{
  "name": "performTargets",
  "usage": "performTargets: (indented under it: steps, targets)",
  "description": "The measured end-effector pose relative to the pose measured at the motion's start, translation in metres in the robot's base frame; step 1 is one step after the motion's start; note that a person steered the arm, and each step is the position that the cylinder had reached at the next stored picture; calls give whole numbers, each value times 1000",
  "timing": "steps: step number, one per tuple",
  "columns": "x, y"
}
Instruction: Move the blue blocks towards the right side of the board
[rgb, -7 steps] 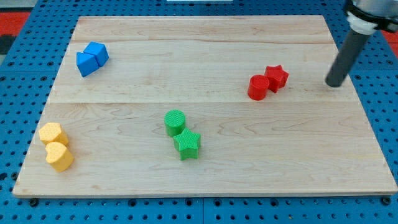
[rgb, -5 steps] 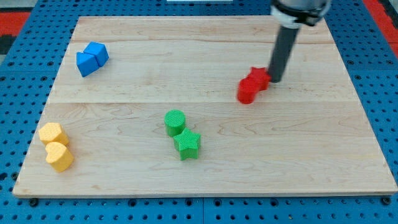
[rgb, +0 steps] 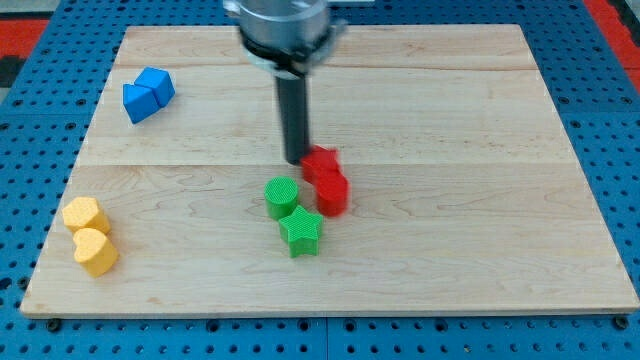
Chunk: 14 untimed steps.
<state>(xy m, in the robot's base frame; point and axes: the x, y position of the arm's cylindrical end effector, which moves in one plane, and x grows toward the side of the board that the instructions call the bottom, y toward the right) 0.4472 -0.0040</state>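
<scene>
Swept leftward from the view's right, my tip (rgb: 298, 159) has dragged the two red blocks (rgb: 327, 180) to mid-board (rgb: 480, 260), beside the green blocks (rgb: 292, 215). It grips nothing. Both blue blocks (rgb: 148, 94) sit touching, upper left of my tip.

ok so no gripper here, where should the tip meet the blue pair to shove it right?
Put my tip on the pair's left face, coming from the view's left. The two blue blocks sit touching near the board's top-left corner, so a push there likely carries both. The tip is now far right of them, beside the red blocks.
</scene>
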Motion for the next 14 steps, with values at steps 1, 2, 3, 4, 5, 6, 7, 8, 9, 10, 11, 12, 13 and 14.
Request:
performTargets:
  steps: [1,2,3,4,5,6,7,8,9,10,11,12,13,14]
  targets:
    - [-30,7]
    - [-63,-47]
    - [-63,-103]
    - [-63,-113]
    - [-57,-113]
    - [-17,-122]
    - [7,-180]
    - [-32,-269]
    - [-75,-228]
    - [-100,-152]
    - [-100,-168]
    - [-106,-238]
    - [-113,-233]
    - [-124,-125]
